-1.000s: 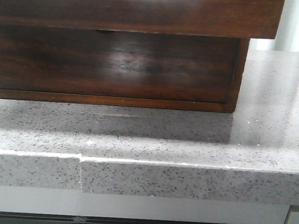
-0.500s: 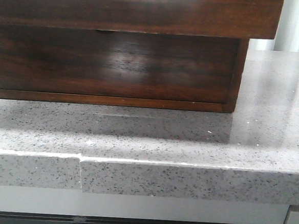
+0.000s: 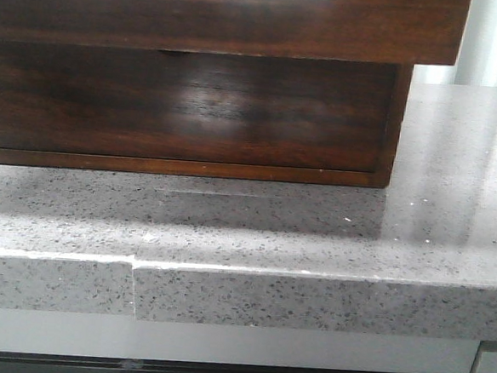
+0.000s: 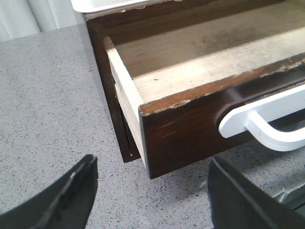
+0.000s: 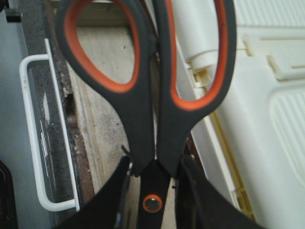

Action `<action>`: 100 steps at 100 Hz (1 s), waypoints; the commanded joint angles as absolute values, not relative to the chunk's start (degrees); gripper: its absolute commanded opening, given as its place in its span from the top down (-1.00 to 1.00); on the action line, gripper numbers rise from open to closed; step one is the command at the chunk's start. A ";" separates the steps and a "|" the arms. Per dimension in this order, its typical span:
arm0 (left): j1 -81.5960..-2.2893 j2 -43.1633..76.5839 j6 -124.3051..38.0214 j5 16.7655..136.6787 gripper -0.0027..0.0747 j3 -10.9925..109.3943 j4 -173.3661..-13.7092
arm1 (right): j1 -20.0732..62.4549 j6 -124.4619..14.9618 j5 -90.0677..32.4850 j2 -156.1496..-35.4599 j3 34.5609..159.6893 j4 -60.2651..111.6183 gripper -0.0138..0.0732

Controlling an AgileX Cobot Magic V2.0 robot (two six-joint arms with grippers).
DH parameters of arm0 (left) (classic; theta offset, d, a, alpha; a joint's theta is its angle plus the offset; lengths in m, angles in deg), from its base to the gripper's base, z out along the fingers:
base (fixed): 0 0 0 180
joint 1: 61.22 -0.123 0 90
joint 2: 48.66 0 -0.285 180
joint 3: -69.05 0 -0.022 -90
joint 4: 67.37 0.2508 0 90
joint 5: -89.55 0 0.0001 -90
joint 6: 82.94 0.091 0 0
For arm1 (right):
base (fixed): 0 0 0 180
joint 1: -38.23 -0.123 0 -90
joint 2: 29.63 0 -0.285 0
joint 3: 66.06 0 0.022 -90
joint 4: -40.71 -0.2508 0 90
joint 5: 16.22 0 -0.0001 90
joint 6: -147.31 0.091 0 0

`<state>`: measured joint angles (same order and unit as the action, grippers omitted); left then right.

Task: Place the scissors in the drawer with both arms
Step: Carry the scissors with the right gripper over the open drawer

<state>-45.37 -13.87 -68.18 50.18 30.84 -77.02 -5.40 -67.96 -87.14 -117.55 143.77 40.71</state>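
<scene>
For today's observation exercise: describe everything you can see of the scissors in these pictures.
The scissors show only in the right wrist view. They have two dark grey handle loops lined with orange, meeting at a pivot screw ringed in orange. The handles look like plastic; the blades are hidden. The right gripper is shut on them near the pivot, its black fingers pressing both sides. They hang above the pale wooden floor of the open drawer, not touching it as far as can be seen.
</scene>
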 commanded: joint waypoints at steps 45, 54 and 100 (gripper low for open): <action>-44.90 -13.53 -68.52 54.50 -0.25 32.89 -78.05 | -20.14 -55.84 -87.60 -131.51 144.34 76.56 0.64; -44.90 -13.53 -68.52 54.50 -0.25 32.89 -78.05 | -20.14 -55.84 -87.67 -131.65 144.34 76.56 0.63; -44.90 -13.53 -68.52 54.50 -0.25 32.89 -78.05 | -20.14 -55.84 -88.83 -131.65 144.34 76.56 0.38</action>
<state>-45.37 -13.87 -68.18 50.18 30.84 -77.02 -20.06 -56.06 -88.48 -134.27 142.91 73.10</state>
